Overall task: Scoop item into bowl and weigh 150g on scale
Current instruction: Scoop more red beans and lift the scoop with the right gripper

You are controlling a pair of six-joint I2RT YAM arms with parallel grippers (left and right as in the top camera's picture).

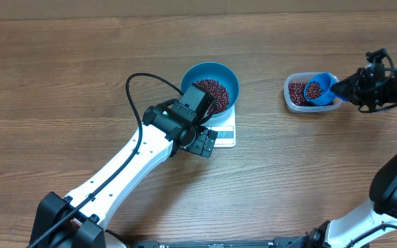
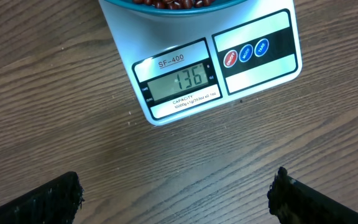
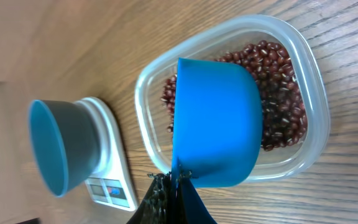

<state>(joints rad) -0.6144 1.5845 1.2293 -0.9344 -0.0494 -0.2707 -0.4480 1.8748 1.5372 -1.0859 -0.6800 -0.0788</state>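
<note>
Wood-grain tabletop (image 1: 81, 83) runs under everything. Dark red-brown beans (image 1: 211, 89) lie in two places: a heap in the blue bowl (image 1: 227, 73), which stands on the white scale (image 1: 226, 136), and the rest in the clear plastic tub (image 1: 295, 103), well apart at 3 o'clock from the bowl. The scale's display (image 2: 178, 79) reads 136, so by my judgement only a small top-up is needed.

A blue scoop (image 1: 320, 88) is dipped into the tub's 3 o'clock side, and from overhead it seems to hold some beans. Its handle runs out toward 3 o'clock into the right gripper (image 3: 174, 198), whose fingers are clenched on it. This arm's gripper is the farther one. From the scoop the bowl lies at 9 o'clock, so the load must travel straight along the handle's line, and only part of it should be tipped out.

At the bowl's 6 o'clock, the left gripper (image 2: 174, 202) hangs over the display edge, fingers spread wide and grasping nothing.
</note>
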